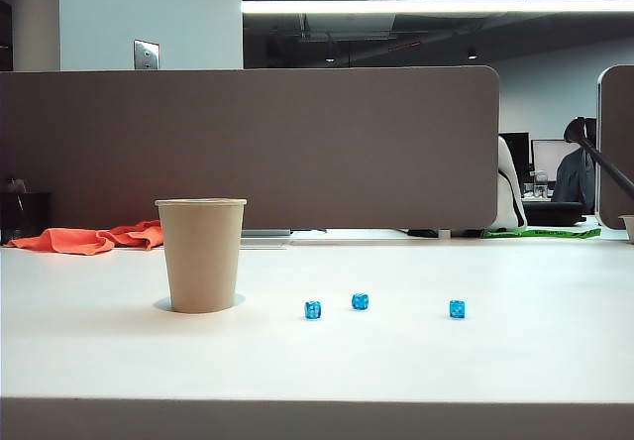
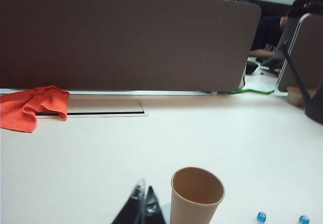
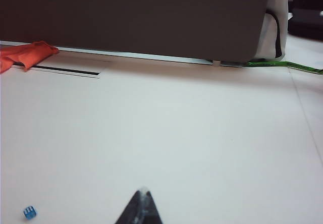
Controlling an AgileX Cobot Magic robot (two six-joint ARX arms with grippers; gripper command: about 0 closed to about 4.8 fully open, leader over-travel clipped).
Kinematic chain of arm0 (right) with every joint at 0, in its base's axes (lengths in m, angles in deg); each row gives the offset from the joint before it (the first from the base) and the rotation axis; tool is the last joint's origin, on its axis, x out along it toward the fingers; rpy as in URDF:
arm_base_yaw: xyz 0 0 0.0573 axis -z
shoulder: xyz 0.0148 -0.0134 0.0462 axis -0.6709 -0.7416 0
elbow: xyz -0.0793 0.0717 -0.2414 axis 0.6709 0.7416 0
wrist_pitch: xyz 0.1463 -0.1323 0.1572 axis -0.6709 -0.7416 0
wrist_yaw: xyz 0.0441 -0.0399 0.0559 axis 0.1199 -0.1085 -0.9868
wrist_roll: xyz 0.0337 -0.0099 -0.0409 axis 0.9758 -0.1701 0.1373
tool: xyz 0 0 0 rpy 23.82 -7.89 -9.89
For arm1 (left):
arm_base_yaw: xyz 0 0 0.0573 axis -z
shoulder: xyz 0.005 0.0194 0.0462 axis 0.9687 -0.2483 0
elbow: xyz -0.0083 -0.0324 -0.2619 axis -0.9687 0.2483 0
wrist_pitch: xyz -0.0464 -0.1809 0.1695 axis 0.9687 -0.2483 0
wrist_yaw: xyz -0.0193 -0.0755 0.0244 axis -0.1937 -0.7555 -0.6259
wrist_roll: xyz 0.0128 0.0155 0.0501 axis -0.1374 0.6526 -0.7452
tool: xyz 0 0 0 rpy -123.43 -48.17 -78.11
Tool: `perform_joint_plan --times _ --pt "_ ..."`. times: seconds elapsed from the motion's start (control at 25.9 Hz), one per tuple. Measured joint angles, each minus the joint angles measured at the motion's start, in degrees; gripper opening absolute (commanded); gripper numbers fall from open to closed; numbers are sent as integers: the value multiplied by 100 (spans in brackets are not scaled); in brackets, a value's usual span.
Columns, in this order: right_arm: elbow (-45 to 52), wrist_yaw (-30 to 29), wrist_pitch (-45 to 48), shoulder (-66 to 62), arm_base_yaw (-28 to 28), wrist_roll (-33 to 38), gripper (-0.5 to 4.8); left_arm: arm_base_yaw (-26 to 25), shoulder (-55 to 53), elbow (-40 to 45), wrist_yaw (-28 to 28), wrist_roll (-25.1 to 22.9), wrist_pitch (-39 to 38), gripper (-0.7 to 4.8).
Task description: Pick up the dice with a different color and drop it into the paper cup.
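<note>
A: Cup position first. Tan paper cup (image 1: 201, 255) is standing upright on the white table (image 1: 416, 361), left of centre in the exterior view, open mouth up. The left wrist view is showing the same cup (image 2: 197, 196) from above and in front; its interior is looking dark and I cannot tell whether anything is lying inside.

B: Dice?

A: Three translucent blue dice are sitting on the table to the right of the cup in a loose row: the nearest blue die (image 1: 313, 309), a middle blue die (image 1: 361, 301) slightly farther back, and a far-right blue die (image 1: 457, 308) well apart from the other two. None is touching the cup. The orange die is not showing in any view, so I cannot say where it is.

B: Arms?

A: Neither arm is appearing in the exterior view. The left gripper (image 2: 144, 206) is hovering high above the table and well short of the cup, on the side away from the dice, its dark fingers pressed together at the tips with nothing between them. The right gripper (image 3: 143, 206) is hanging over bare table, fingers likewise closed to a point and holding nothing; one blue die (image 3: 30, 212) is lying off to its side.

B: Background?

A: An orange cloth (image 1: 94, 238) is lying crumpled at the back left of the table, against a grey-brown partition (image 1: 248, 148).
</note>
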Motion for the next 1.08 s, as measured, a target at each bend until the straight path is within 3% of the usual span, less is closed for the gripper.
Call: perform_joint_plan --times 0.31,0.58,1.08 --pt "837 363 -59 1427 2 -2 -2 0 0 0 72 114 72 -6" --pt "1075 841 -695 2245 4 -2 -2 -2 0 0 74 131 201 -6" --pt "1416 1056 -496 2369 20 -4 -2 -2 0 0 74 131 306 -6"
